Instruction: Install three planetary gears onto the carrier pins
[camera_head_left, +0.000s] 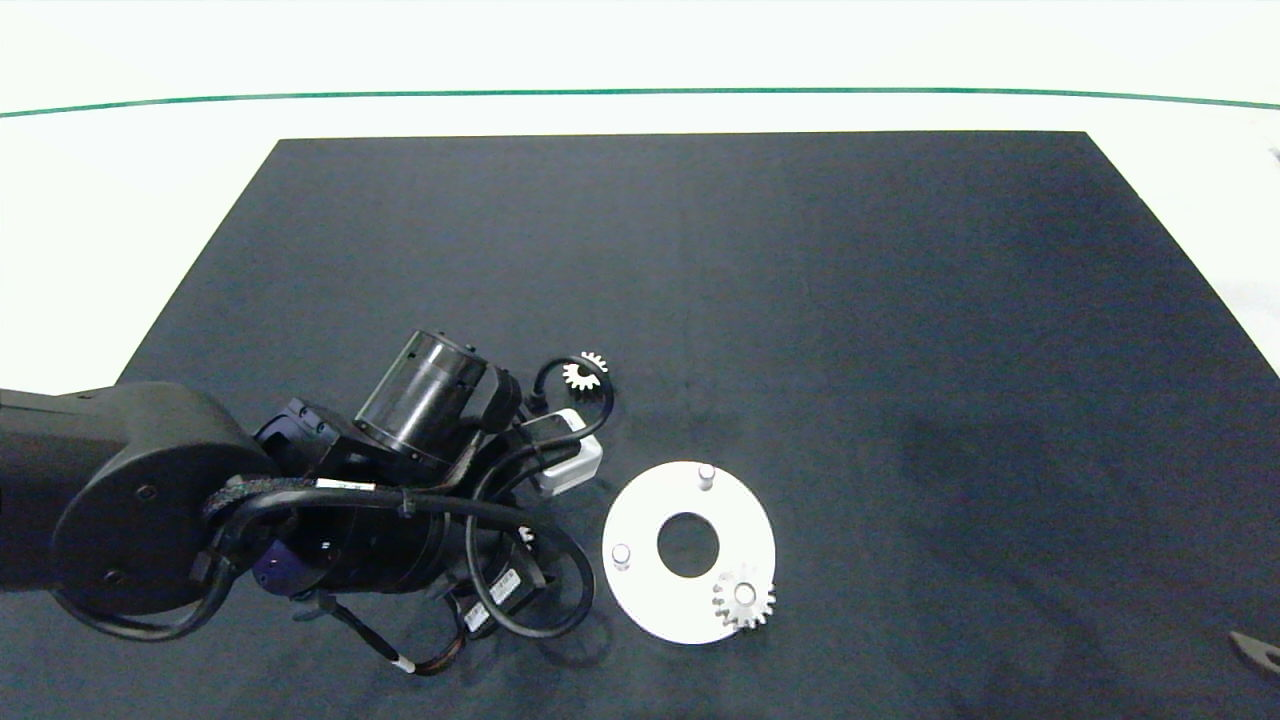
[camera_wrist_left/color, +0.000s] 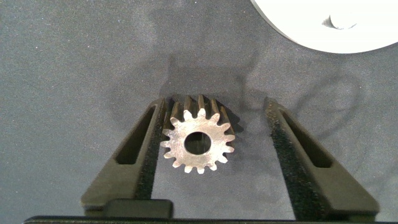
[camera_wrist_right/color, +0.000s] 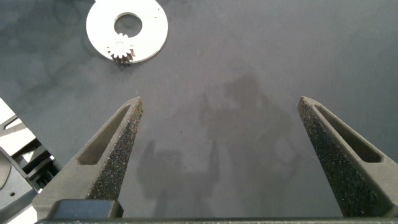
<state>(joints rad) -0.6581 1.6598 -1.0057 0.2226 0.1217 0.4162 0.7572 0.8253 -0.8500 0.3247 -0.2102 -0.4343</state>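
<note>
Currently left gripper (camera_wrist_left/color: 214, 134) is straddling a planetary gear (camera_wrist_left/color: 198, 142), fingers spread; right gripper (camera_wrist_right/color: 217, 124) is hanging open, well apart from the disc (camera_wrist_right/color: 127, 31).

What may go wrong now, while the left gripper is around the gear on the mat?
The left gripper has its jaws open around a loose gear that sits against one jaw, so closing may push it or grip it off-centre. The disc lies loose too: pressing a gear onto a bare pin might shift it.
</note>
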